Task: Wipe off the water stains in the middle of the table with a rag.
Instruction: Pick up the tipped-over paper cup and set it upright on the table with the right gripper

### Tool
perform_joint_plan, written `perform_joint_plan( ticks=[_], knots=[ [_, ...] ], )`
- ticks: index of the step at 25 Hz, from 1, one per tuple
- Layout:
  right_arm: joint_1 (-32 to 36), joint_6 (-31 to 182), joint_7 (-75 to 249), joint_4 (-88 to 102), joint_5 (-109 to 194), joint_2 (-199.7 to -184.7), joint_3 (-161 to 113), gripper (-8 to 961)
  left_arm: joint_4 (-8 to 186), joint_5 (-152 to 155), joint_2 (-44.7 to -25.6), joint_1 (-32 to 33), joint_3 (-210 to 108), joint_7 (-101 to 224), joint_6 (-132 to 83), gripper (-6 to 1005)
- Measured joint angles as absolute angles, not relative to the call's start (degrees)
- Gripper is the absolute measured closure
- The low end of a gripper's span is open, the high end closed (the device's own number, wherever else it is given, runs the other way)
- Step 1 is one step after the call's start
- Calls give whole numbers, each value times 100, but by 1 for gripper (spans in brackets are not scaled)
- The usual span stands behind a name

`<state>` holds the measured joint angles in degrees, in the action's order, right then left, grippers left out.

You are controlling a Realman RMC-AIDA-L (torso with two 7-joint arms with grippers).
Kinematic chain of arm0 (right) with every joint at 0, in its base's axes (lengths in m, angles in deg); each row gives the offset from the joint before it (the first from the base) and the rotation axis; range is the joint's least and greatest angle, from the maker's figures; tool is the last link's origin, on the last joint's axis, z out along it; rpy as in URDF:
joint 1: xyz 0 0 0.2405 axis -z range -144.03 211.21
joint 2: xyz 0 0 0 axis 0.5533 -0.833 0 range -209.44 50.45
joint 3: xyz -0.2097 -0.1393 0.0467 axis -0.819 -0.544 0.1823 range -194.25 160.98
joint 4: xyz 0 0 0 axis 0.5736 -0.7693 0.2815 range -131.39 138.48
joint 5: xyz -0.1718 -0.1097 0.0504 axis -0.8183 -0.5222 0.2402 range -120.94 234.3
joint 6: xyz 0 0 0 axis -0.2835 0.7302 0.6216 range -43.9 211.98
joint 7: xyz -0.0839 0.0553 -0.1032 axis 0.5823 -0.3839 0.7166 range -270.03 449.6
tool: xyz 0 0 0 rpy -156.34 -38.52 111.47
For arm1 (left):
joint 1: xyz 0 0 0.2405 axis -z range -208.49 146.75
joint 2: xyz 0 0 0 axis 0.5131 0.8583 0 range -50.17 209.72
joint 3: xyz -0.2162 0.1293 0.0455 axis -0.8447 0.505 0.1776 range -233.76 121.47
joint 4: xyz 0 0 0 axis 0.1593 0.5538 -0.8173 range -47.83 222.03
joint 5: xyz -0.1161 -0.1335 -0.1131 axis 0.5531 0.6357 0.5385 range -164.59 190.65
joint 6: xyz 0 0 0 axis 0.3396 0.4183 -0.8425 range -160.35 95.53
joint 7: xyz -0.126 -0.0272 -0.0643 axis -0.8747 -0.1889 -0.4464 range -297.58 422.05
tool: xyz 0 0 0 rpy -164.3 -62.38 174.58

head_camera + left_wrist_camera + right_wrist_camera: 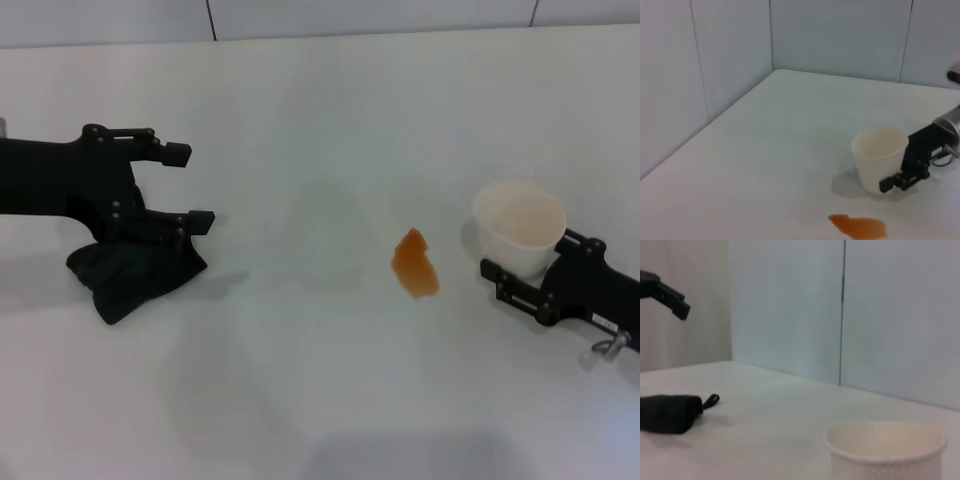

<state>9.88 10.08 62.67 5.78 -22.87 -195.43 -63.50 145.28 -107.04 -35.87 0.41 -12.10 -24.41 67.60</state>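
Note:
The water stain [414,265], an orange-brown blotch, lies on the white table [320,120] right of the middle; it also shows in the left wrist view [858,226]. The black rag [130,275] lies crumpled at the left, and its loop tag shows in the right wrist view [670,412]. My left gripper [188,186] is open and empty. It hovers well above the rag, and its lower finger overlaps the rag's top edge. My right gripper [545,290] holds a white cup at the right.
The white cup also shows in the left wrist view [879,157] with the right gripper [912,165] holding it, just beyond the stain. Pale wall panels [730,60] border the table's far edge.

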Motion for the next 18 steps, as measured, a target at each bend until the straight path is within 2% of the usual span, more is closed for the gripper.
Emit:
perform_joint_plan(
  ticks=[13, 18],
  knots=[
    [1107, 913, 6372, 432, -2247, -19549, -6335, 298, 14528, -10704, -3643, 24, -1191, -2433, 6751, 123],
    [1109, 904, 6333, 433, -2247, -19538, -6320, 189, 14528, -10702, -3656, 24, -1187, -2433, 6751, 123]
  ],
)
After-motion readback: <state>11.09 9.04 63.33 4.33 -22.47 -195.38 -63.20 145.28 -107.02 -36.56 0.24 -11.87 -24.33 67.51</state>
